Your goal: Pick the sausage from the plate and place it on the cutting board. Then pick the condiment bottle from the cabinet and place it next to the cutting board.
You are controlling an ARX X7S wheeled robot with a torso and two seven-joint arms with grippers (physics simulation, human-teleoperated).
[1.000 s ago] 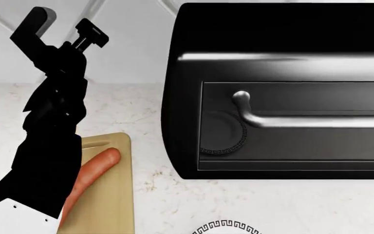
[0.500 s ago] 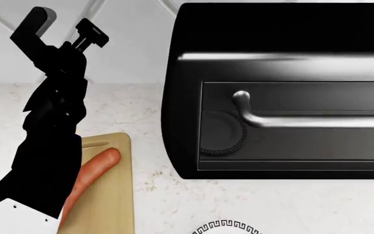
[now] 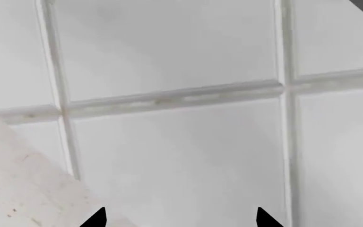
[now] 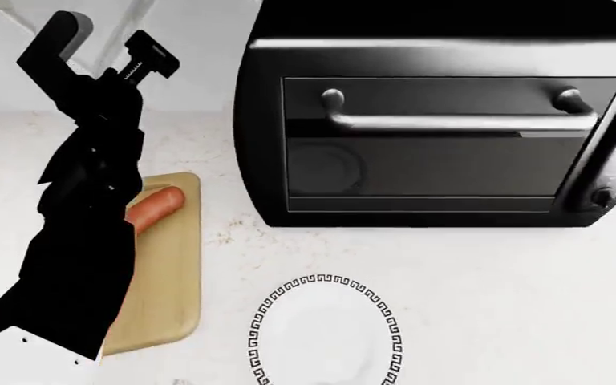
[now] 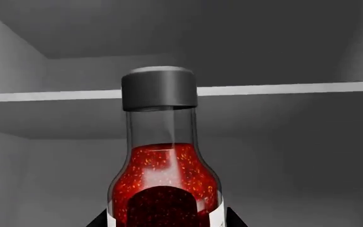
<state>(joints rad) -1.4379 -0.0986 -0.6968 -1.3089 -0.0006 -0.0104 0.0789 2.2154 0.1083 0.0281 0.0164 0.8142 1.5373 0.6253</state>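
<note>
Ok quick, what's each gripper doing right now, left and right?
Left gripper: open, holding nothing, raised before the wall tiles.
Right gripper: around the condiment bottle; whether it has closed cannot be told.

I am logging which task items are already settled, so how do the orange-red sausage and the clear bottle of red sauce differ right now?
The orange-red sausage lies flat on the tan wooden cutting board, on the open counter; the clear bottle of red sauce stands upright inside a grey shelved cabinet. The sausage is opaque and uncapped; the bottle is see-through with a dark grey cap. Both are reddish.
</note>
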